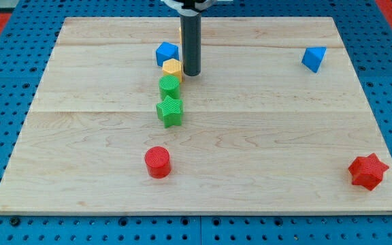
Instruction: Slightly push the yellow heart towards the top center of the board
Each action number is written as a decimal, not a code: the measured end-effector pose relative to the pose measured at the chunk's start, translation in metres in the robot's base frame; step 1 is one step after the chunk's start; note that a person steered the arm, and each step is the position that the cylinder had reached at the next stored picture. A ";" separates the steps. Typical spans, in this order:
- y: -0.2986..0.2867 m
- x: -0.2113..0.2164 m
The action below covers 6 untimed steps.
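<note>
My tip (191,73) rests on the board just right of a yellow block (172,69), close to it or touching; the block looks many-sided, and its exact shape is unclear. A thin yellow-orange sliver (181,33) shows at the rod's left edge farther up; the rod hides the rest, so I cannot tell its shape. A blue cube (167,52) sits just up-left of the yellow block. A green block (169,86) and a green star (170,111) line up below it.
A blue block (313,58) lies at the upper right. A red cylinder (158,162) sits at the lower middle-left and a red star (368,171) at the lower right corner. The wooden board (264,136) lies on a blue pegboard.
</note>
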<state>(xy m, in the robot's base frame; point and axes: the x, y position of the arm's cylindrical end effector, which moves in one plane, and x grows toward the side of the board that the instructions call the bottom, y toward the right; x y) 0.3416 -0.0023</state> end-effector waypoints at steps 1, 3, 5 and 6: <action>0.016 -0.046; -0.028 -0.089; -0.089 -0.086; -0.125 -0.056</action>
